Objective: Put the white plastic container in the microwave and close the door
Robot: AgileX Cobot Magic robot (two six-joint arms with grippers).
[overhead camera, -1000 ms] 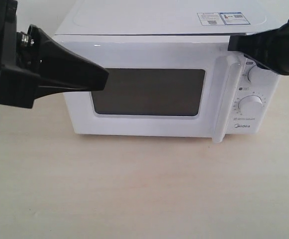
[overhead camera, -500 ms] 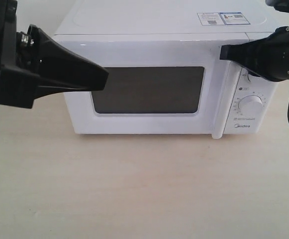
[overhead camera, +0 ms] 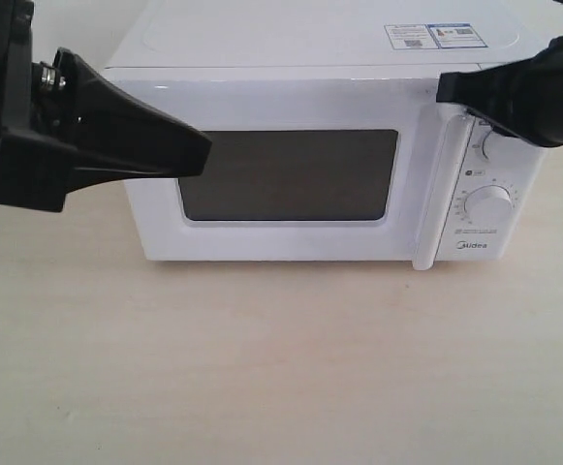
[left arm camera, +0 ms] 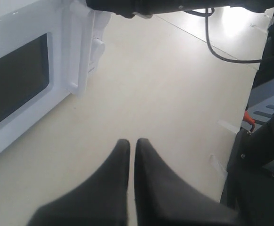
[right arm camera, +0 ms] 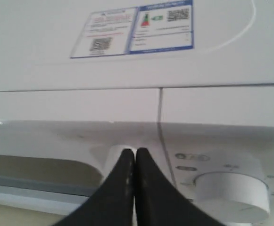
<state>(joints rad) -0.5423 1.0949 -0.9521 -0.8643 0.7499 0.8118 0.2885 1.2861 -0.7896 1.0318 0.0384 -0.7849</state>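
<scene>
The microwave (overhead camera: 291, 39) sits far back on the table (overhead camera: 262, 368), its door (overhead camera: 310, 102) shut flat. The right tool (overhead camera: 443, 89) is clenched and empty, tips at the top of the bar handle (overhead camera: 434, 194) (contact unclear). The left tool (overhead camera: 206, 155), clenched on nothing, hangs at the left before the window (overhead camera: 291, 179).

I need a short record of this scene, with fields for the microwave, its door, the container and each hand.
microwave: white, stands on the table
door: looks closed
container: not in view
left hand: shut, empty, in the air in front of the door
right hand: shut, empty, its tip at the top of the handle; contact cannot be told
</scene>
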